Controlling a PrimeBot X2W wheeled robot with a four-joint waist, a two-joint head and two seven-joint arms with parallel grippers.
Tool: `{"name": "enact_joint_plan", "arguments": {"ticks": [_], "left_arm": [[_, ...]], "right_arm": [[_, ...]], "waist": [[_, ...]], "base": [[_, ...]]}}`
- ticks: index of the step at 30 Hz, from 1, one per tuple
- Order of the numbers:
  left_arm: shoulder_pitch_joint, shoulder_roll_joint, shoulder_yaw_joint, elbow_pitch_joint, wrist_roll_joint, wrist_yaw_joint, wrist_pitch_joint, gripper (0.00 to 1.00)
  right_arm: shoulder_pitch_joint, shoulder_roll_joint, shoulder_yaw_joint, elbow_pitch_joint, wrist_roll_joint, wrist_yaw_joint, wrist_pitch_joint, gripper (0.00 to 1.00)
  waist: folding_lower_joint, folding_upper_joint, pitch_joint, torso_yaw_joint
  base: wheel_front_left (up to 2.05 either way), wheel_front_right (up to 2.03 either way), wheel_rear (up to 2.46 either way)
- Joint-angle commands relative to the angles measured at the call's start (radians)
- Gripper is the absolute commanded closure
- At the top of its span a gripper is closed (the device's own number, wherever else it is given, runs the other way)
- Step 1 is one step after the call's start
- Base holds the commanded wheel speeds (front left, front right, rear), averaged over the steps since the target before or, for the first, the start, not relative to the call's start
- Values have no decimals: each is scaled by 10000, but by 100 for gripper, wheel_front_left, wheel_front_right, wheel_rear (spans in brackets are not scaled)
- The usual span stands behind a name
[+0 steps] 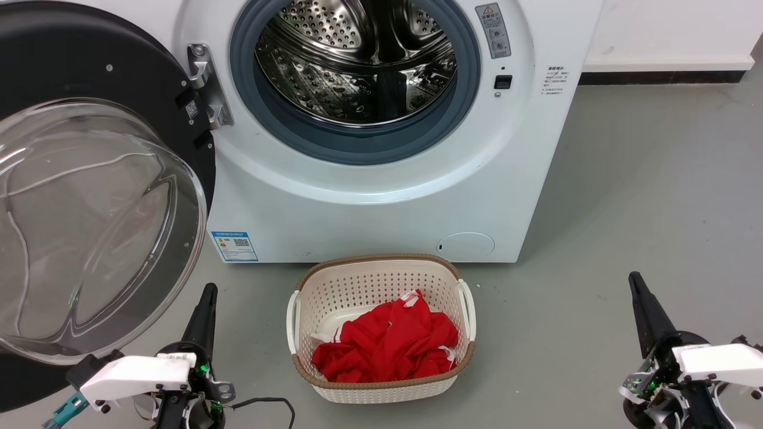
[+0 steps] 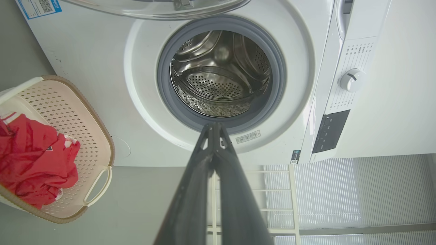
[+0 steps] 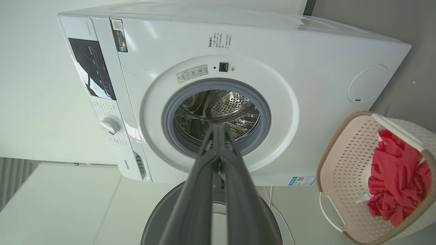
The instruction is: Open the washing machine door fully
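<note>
since door (image 1: 101, 196) hangs swung wide off its hinge (image 1: 205, 83) at washer's (image 1: 381, 202) left, drum (image 1: 357, 59) exposed, step looks near done. any last push: on the black rim, slow, away from the opening, not on glass. l gripper (image 1: 208, 293) pinched closed, empty, just beside door's lower edge. r gripper (image 1: 635, 281) likewise closed, empty, well apart. basket (image 1: 381, 260) w/ red cloth (image 1: 387, 345) sits before washer; prob. outside door's arc.
</note>
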Motion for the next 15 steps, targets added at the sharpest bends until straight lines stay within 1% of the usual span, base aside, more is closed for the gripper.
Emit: {"name": "enact_joint_plan", "arguments": {"ticks": [1,9,15], "left_arm": [[-92,-11,49,15,-244,-95,68,100],[-94,-24,89,51,-839,-158,230,100],[-90,-29,101,65,-1073,-186,277,100]], "right_arm": [[-197,-14,-31,30,232,-2,85,100],[-215,1,-86,74,772,-3,223,100],[-239,11,-109,92,981,-3,286,100]], "waist": [[0,0,-9,1],[0,0,-51,4],[0,0,-72,6]], "base": [[0,0,0],[0,0,0],[0,0,0]]}}
